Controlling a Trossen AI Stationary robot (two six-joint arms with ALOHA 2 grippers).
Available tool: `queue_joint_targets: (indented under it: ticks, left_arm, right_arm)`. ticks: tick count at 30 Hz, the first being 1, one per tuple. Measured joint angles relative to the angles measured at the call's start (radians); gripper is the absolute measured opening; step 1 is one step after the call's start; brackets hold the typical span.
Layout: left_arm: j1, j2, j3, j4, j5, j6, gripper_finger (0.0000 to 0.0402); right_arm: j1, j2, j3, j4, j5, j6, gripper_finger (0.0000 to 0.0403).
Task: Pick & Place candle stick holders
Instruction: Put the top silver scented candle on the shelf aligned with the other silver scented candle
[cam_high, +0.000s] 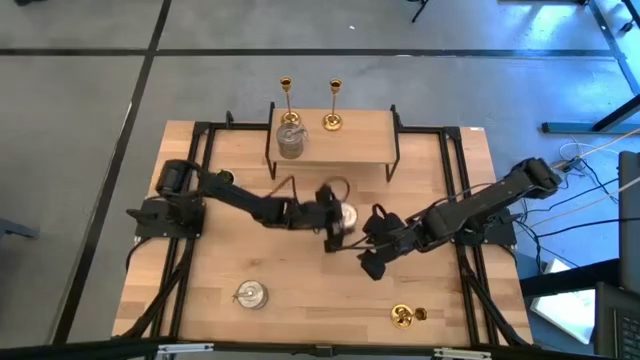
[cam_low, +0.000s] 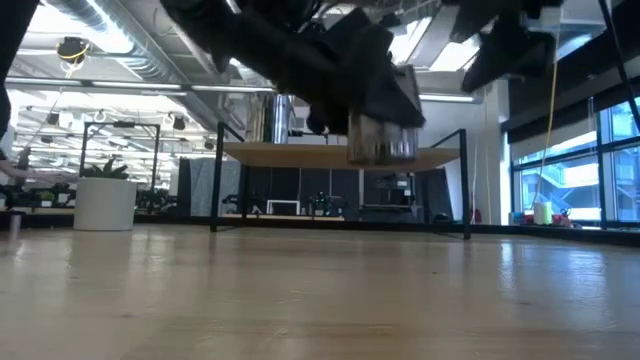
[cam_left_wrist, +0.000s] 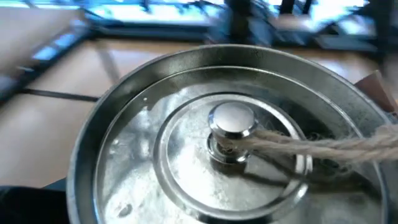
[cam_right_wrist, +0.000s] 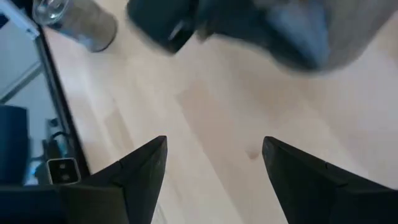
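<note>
Above the middle of the wooden worktop (cam_high: 300, 320) my left claw (cam_high: 338, 222) holds a squat silvery-glass candle holder (cam_high: 345, 215) clear of the surface. I'd carry it level to the raised shelf (cam_high: 360, 150), steering past the empty, spread right claw (cam_right_wrist: 214, 168).

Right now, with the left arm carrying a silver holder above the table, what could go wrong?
1. The left gripper holds the silvery holder in the air; a loose grip could drop it onto the table.
2. The right gripper hangs open close beside it, so the arms could collide.
3. The shelf already carries a silvery holder and two gold holders; a careless placing could knock them.
</note>
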Motion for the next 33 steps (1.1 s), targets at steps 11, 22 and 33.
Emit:
queue_joint_targets:
  ticks: [11, 22, 33]
  left_arm:
    - [0.15, -0.143, 0.119, -0.182, -0.146, 0.096, 0.0357]
    - [0.306, -0.077, 0.352, -0.463, -0.254, -0.056, 0.0357]
    - [0.343, -0.047, 0.349, -0.454, -0.335, -0.216, 0.0357]
  right_arm:
    - [0.051, -0.072, 0.134, -0.19, 0.242, 0.067, 0.027]
    - [0.063, -0.089, 0.136, -0.129, 0.342, 0.099, 0.027]
    - [0.063, -0.09, 0.216, -0.137, 0.424, 0.0, 0.027]
